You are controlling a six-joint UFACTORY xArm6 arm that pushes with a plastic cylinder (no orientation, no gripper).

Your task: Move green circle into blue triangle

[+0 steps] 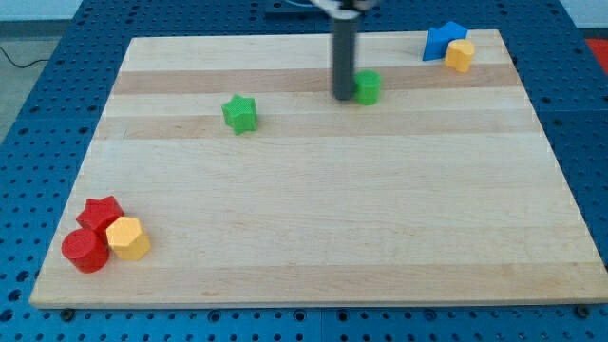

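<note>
Landmark: wooden board, a pale plank surface lying on a blue perforated table
Rod: dark, upright, coming down from the board's top edge, slightly to the view's right of the board's middle
My tip: resting on the board in its upper part; it is a plain rod end with no jaws, so it neither spreads nor pinches anything
Green circle: in the board's upper part, just beside my tip on the view's right; whether the two touch cannot be told
Blue triangle: near the board's top right corner, well apart from the green circle
Yellow block: near the board's top right corner, touching the blue triangle on its lower right side; shape unclear
Green star: in the board's upper left part, standing alone
Red star: near the board's bottom left corner
Red cylinder: near the board's bottom left corner, touching the red star from below
Yellow hexagon: near the board's bottom left corner, touching both red blocks on their right
</note>
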